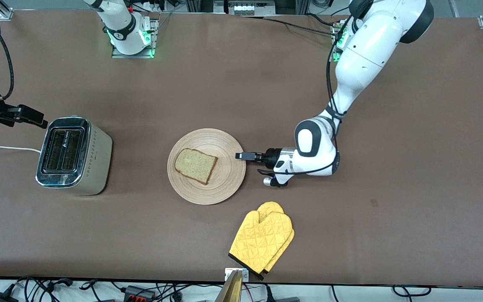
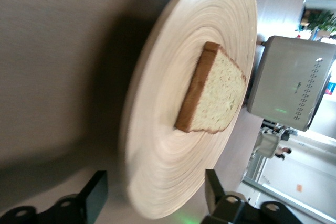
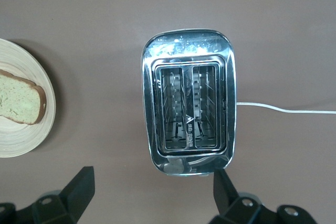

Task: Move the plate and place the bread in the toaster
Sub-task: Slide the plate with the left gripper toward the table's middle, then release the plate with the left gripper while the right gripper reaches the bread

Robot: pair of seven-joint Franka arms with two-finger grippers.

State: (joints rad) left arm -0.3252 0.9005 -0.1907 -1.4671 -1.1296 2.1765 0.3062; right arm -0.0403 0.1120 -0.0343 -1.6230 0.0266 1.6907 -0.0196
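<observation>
Brown counter (image 1: pixel 241 84): bread (image 1: pixel 196 165) on plate (image 1: pixel 224 188) beside toaster (image 1: pixel 74 155). Left end effector (image 2: pixel 152 198) open astride the plate's rim; right end effector (image 3: pixel 152 195) open over toaster. Only the front view shows yellow mitts (image 1: pixel 262 241).

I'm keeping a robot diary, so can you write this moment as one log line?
left gripper: open at plate rim | bread: on plate | toaster: slots empty | right gripper: open over toaster

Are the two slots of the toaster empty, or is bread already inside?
Empty. The right wrist view looks straight down into the toaster and shows only bare wire racks. The bread lies flat on the plate.
</observation>
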